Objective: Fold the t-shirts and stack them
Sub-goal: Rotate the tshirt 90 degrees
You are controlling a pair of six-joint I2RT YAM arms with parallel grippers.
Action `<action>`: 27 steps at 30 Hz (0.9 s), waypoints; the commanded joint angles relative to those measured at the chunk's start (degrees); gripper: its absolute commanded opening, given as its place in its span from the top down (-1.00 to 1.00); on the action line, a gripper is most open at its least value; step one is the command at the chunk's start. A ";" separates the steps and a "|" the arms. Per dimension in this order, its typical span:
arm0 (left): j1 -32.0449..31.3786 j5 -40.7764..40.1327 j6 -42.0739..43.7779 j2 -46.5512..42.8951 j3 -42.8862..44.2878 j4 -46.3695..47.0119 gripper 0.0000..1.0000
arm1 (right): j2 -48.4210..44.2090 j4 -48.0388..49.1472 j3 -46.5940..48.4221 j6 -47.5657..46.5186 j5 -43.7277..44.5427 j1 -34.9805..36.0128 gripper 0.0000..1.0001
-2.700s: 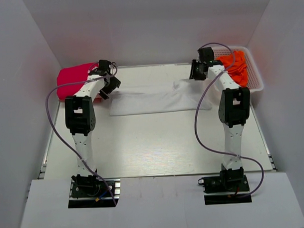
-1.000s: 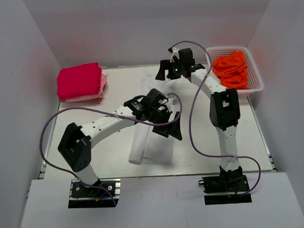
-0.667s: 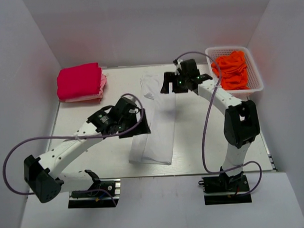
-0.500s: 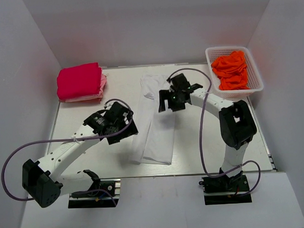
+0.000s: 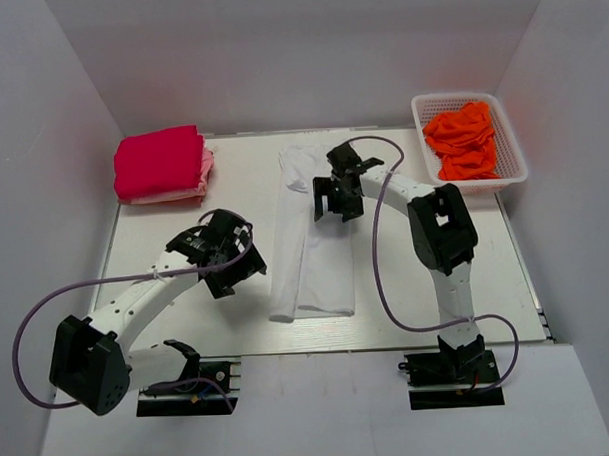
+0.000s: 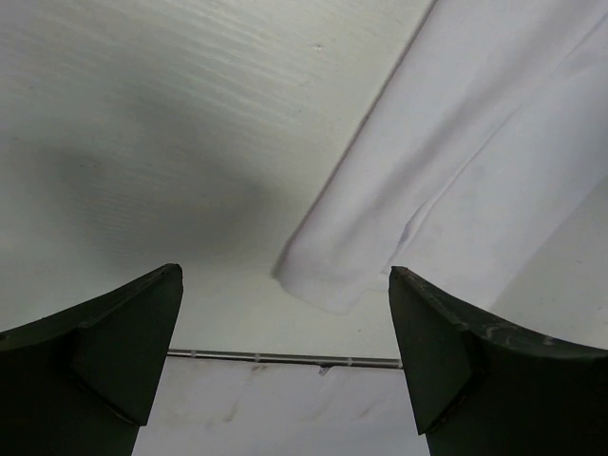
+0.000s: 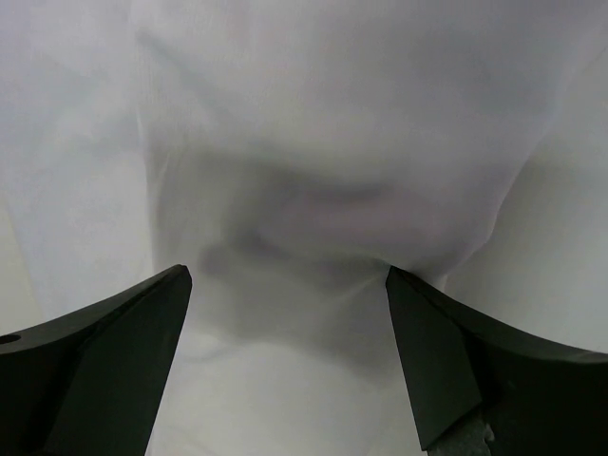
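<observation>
The white t-shirt (image 5: pixel 313 250) lies folded in a long strip running from the table's back to its front. My left gripper (image 5: pixel 248 272) is open and empty just left of the strip's near end; the left wrist view shows that folded corner (image 6: pixel 332 275) ahead of the jaws. My right gripper (image 5: pixel 331 205) is open, low over the strip's far part, with white cloth (image 7: pixel 313 190) filling the right wrist view. A folded crimson-pink shirt (image 5: pixel 159 161) lies on a paler pink one (image 5: pixel 206 167) at back left. Orange shirts (image 5: pixel 466 137) are heaped in the basket.
The white lattice basket (image 5: pixel 515 151) stands at the back right corner. White walls close in the left, back and right sides. The table's front edge with a metal strip (image 6: pixel 285 357) is just beyond the shirt's near end.
The shirt went from lying crosswise at the back to lying lengthwise. Both grippers let go of it; the left arm drew back to the left, the right lowered onto the far part.
</observation>
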 commanded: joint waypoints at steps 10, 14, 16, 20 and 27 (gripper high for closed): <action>3.43 3.60 13.64 11.92 10.83 2.14 -0.99 | 8.80 -6.97 24.41 -14.41 0.86 -4.91 -0.80; 4.04 7.18 14.34 12.45 10.32 7.13 -0.99 | -2.68 -4.25 15.22 -15.31 -1.44 -3.94 -0.80; 4.66 12.98 14.87 12.45 8.21 10.38 -0.99 | -6.05 -2.93 11.77 -13.82 -0.30 -4.20 -0.80; 3.00 16.43 14.87 14.99 6.62 14.96 -0.99 | -19.73 -1.61 -3.32 -7.42 2.34 -4.99 -0.80; -2.10 17.67 14.08 18.07 2.59 20.06 -0.99 | -33.57 -1.96 -31.61 -2.04 2.26 -8.15 -0.80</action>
